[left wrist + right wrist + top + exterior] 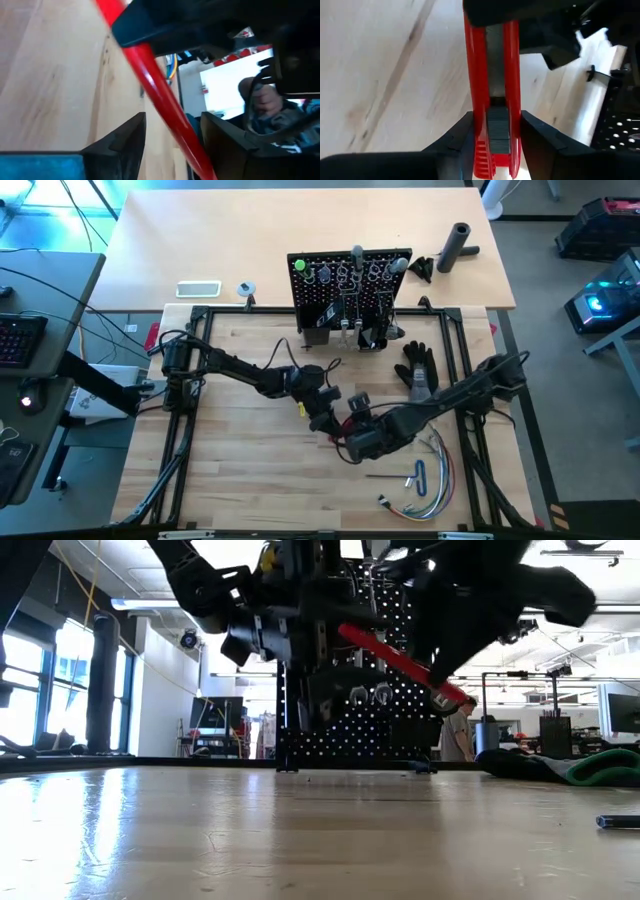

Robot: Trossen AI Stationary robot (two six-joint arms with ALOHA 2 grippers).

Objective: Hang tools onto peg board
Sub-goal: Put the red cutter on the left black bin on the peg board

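Both arms meet over the middle of the table [250, 480], above the bare wood. I see the red-handled tool [400, 662] in the air between them, tilted, one end high toward the left arm and the other dropping toward the right.

Right gripper [495, 131]: its wrist view shows the two fingers clamped on either side of the red tool's body, pads touching the red sides, with a grey ridged slider between the red rails. It is grasping the red-handled tool.

Left gripper [172, 131]: its wrist view shows the red shaft running between the two dark fingers with a gap on each side. The fingers straddle the tool without touching it, so I read this one as released.

In the high view the left gripper [318, 402] sits just beside the right gripper [352, 436], nearly touching it. The red tool is mostly hidden under them there.

The peg board [350, 285] stands upright behind the tool, well apart from it, at the far edge of the wooden top. It already carries silver wrenches [350, 275] and a green-handled screwdriver [299, 266] along its top row.

Beside the right arm lies a black glove [417, 367]. On the near side of the tool, toward the right, a bundle of coloured wires [435, 480] rests on the wood next to a blue-handled hex key [385, 476].
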